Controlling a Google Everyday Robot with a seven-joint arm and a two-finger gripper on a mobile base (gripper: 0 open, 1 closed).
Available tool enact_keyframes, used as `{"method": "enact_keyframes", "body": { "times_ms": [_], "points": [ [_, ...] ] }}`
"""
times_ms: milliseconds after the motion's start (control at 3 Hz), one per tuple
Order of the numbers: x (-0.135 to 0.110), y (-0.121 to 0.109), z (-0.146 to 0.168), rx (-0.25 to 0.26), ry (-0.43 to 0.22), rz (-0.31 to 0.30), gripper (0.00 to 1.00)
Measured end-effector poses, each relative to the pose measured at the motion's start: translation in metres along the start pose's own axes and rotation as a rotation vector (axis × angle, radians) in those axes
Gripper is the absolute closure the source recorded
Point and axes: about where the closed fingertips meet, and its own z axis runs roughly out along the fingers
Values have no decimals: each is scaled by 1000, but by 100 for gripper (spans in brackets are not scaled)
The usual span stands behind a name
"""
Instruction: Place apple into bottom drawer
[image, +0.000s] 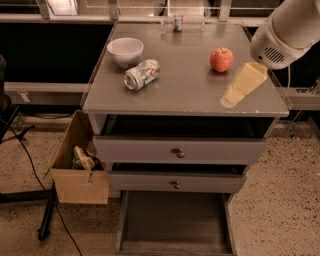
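Far left: dark stand leg (46, 222) and a cable on the floor, upper part cut off by the frame edge. Cardboard box (80, 186) sits against the cabinet's left side; there's yellowish stuff inside, but I can't make out what it is.

On the cabinet top (185, 95), the white bowl (125, 51) is back-left and the crushed can (141, 74) lies on its side just in front of it. Small items at the back edge (175, 22) are too blurred to identify.

Top drawer (150, 150) and middle drawer (145, 182) are each pulled out a little; each has a round knob. Their interiors are in shadow and unreadable.

Bottom drawer (175, 220) is pulled well out with no knob visible. Its interior is dark grey, and its front is cut off by the bottom of the frame.

Apple (221, 59) is on the cabinet top, right of centre toward the back, upright, well apart from the can and bowl. It's round and red-orange with a short stem and a lighter highlight on top. It isn't in the drawer.

Gripper (240, 87) is a pale yellow wedge angled down-left over the top's right front area, just right of and in front of the apple, not touching it. Can't tell its state: it reads as one solid shape. The white arm housing (287, 32) above it is cut off at the top-right corner.
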Motion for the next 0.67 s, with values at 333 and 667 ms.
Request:
{"method": "enact_keyframes", "body": {
  "times_ms": [333,667],
  "points": [
    [0,0,0,0,0,0,0],
    [4,-20,6,75,0,7,0]
  ]
}}
